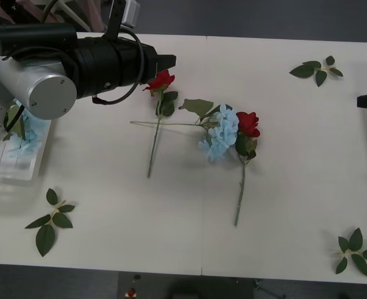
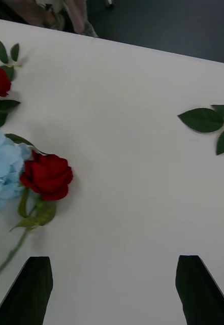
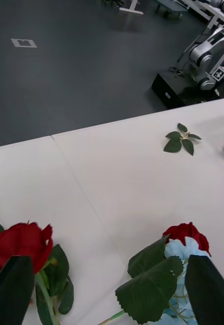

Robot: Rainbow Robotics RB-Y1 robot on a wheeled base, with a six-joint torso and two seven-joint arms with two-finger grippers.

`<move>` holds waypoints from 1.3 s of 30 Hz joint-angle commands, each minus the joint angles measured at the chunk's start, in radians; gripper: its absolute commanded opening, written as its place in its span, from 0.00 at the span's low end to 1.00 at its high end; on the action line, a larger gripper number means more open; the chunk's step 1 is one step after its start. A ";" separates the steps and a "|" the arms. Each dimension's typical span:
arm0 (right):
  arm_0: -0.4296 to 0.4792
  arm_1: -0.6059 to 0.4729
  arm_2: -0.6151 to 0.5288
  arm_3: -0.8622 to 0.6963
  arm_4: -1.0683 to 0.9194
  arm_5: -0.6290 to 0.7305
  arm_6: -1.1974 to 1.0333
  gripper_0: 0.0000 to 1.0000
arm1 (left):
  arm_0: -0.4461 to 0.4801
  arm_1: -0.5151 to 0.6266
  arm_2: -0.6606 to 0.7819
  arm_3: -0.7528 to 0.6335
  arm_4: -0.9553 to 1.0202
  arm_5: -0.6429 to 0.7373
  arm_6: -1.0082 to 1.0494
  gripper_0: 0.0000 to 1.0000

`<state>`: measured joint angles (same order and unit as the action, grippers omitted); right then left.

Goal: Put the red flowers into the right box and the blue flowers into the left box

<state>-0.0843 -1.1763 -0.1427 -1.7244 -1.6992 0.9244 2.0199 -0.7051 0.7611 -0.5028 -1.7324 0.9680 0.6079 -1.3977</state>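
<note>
The left gripper (image 1: 169, 62) hangs over the white worktop (image 1: 108, 237) with its black fingers (image 3: 12, 287) apart and nothing between them. Just beside the finger tips lies a deep red artificial rose on a long green stem (image 1: 161, 81). Farther from the fingers a second red rose (image 1: 248, 123) lies pressed against a pale blue flower head of many small petals (image 1: 220, 134), and the thin stem of the blue flower runs back toward the first rose and crosses its stem.

This crossing is the main risk. If the fingers lift the near rose, its stem may drag the blue stem and pull the blue head along, so that both colours travel together. The fingers could also close on the soft bloom instead of the stem, and then the rose may slip out or hang badly.

The right gripper (image 2: 112, 289) waits at the right edge of the worktop, its fingers also apart, with the second rose (image 2: 46, 176) and the blue head (image 2: 5, 167) ahead of them. The blue petals touch this rose, so a grasp there may catch both.

The white slotted plastic basket (image 1: 12, 168) stands under the left arm, with blue petals in it. Loose green leaf sprigs (image 1: 49, 221) lie near the worktop corners.

No brand, label or readable writing is visible on the task things.
</note>
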 commanded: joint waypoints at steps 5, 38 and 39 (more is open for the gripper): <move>0.054 0.132 -0.058 -0.035 -0.260 0.146 0.276 0.71 | -0.004 0.040 0.006 0.089 -0.020 -0.008 0.005 1.00; -0.512 0.326 0.954 -0.271 1.168 0.198 -1.412 0.72 | -0.166 -0.258 -0.118 0.643 -0.095 0.165 0.025 1.00; -0.525 0.354 0.956 -0.233 1.175 0.200 -1.412 0.72 | -0.166 -0.270 -0.118 0.659 -0.097 0.142 0.025 1.00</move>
<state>-0.5950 -0.8695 0.8512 -2.0007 -0.5445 1.1247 0.6181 -0.8278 0.5033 -0.6356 -1.0882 0.8788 0.7897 -1.3850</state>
